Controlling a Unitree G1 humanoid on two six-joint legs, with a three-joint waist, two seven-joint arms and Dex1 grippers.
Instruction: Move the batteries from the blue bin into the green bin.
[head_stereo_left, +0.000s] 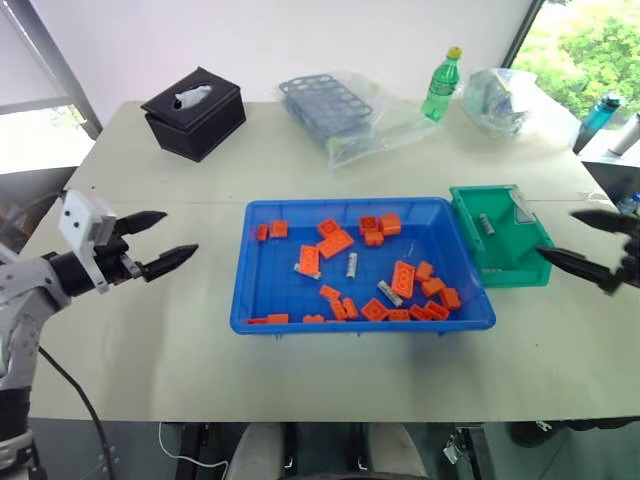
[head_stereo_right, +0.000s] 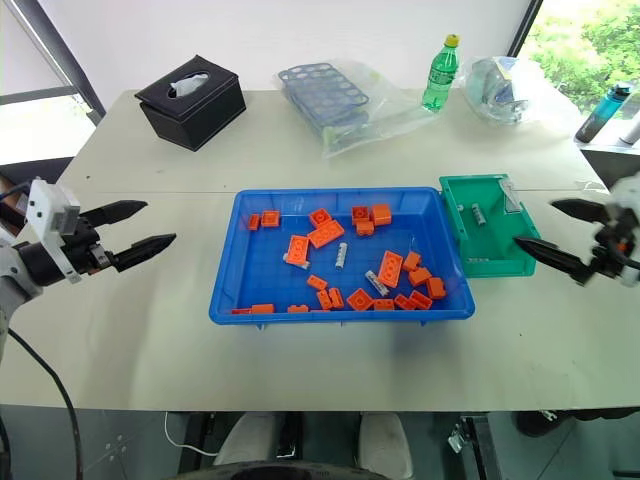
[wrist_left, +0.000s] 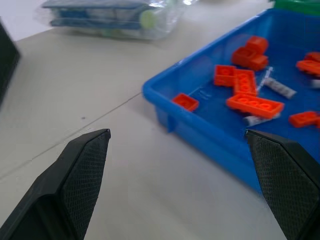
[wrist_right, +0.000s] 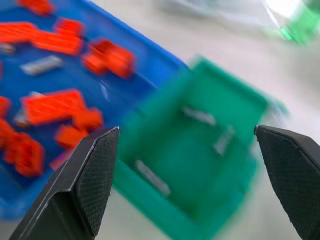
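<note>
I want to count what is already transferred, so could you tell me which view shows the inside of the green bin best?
The right wrist view looks straight into the green bin and shows three silver batteries on its floor, though blurred. The two head views show the bin from farther off at the blue bin's right end. The left wrist view catches just a green edge.

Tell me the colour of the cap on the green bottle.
Yellow; the cap shows best in the left eye view.

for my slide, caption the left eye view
Open grippers flank the blue bin of orange bricks and batteries.
</note>
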